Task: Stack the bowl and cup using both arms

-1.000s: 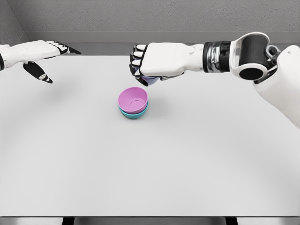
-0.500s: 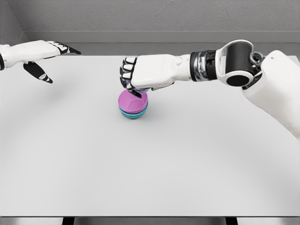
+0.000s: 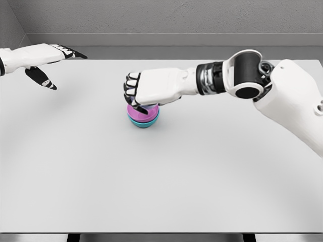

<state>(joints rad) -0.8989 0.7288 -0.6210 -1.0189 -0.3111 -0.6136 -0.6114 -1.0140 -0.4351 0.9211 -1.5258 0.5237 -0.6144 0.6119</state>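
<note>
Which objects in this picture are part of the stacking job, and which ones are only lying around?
Part of the job:
- pink bowl, nested in the teal bowl
- right robot hand, down over the bowls; whether it holds a cup is hidden
- left robot hand, open, resting far left

Only there:
- white table; nothing else lies on it

Cup (under right hand (image 3: 146,92)) hidden

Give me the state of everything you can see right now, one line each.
pink bowl: nested in the teal bowl, mostly covered by the right hand
teal bowl: upright on the table, under the pink bowl
right hand: fingers curled, low over the bowls; cup hidden
left hand: open, raised at far left, holding nothing
table: flat, white
</note>
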